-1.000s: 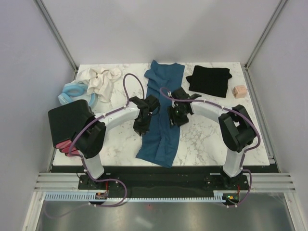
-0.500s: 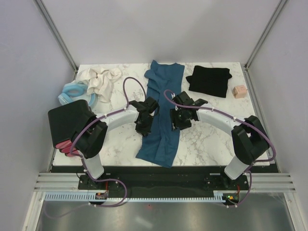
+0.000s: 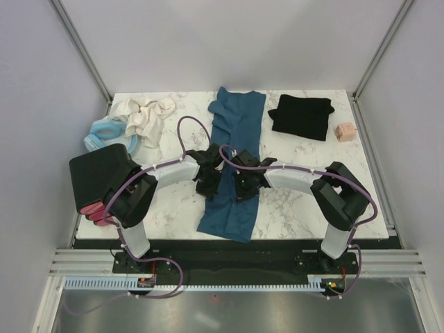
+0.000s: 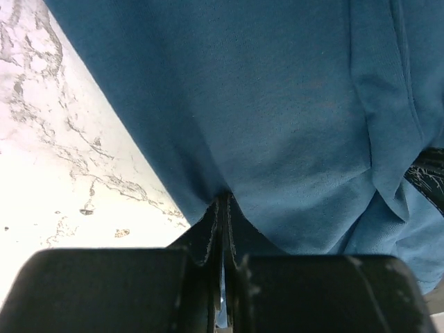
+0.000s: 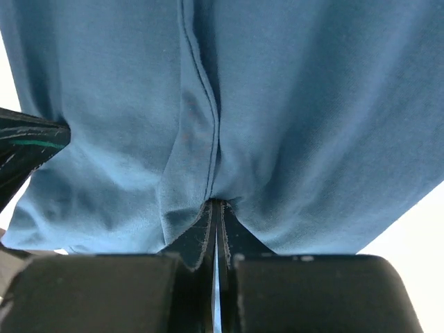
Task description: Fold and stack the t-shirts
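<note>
item 1, teal-blue t-shirt (image 3: 237,132): lies as a long narrow strip down the middle of the marble surface (image 3: 298,205), one end at the far edge, the other at the near edge. it looks narrowed lengthwise but not yet folded short.

item 2, left pincer (image 4: 223,225): clamped tight on the strip's left edge, toward the near end. the cloth puckers into the tips. an edge hold lets the fabric be lifted instead of dragged.

item 3, right pincer (image 5: 216,211): clamped tight on a pinch of the same shirt, next to a stitched seam toward its right side, roughly level with the left one. the two holds sit side by side across the strip's width. that likely sets up carrying one half over the other in a crosswise fold.

item 4, black t-shirt (image 3: 302,116): far right of the surface, a compact dark patch well apart from the teal one, touched by neither arm. probably parked there until the stacking step.

item 5, not of the task: a pale blue ring-shaped item (image 3: 104,133) and a cream cloth bundle (image 3: 144,114) at the far left, and a small pinkish block (image 3: 344,132) just right of the black shirt.

note: both pinches are shallow, and one may catch only the top layer.
</note>
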### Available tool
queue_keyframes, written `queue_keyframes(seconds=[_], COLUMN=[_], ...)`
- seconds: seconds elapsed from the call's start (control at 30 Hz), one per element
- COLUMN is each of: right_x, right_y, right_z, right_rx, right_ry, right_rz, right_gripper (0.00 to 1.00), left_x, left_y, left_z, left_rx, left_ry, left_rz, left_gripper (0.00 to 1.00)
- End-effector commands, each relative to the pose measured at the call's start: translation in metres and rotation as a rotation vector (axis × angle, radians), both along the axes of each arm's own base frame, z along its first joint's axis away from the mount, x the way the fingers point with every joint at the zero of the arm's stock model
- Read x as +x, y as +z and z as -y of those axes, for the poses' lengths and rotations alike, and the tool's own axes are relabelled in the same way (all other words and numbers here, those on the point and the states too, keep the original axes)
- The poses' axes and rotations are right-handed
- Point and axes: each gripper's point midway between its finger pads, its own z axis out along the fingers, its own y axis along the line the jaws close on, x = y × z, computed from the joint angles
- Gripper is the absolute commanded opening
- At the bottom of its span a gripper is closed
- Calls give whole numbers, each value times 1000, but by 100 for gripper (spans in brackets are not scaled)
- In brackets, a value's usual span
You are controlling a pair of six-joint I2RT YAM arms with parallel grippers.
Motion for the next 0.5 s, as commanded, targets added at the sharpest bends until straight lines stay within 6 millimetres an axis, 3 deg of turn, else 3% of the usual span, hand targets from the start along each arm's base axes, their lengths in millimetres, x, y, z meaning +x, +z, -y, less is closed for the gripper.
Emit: queue_keyframes(seconds=[0.0,0.37,0.47], right_x=[-10,-10,-15], right_y=[-25,-17,-8], right_z=[35,71,72], right_rx=[-172,-287,-277], right_ry=[-50,-44,-42], right_rz=[-13,-17,-27], right_gripper=[2,6,15], left_x=[-28,-66,-74], left_y=[-31,-25,-25], left_z=[-13,-7,-9], left_rx=[36,-6,3], left_ry=[-29,-35,-33], left_rz=[-87,-149,-159], left_gripper=[2,2,2])
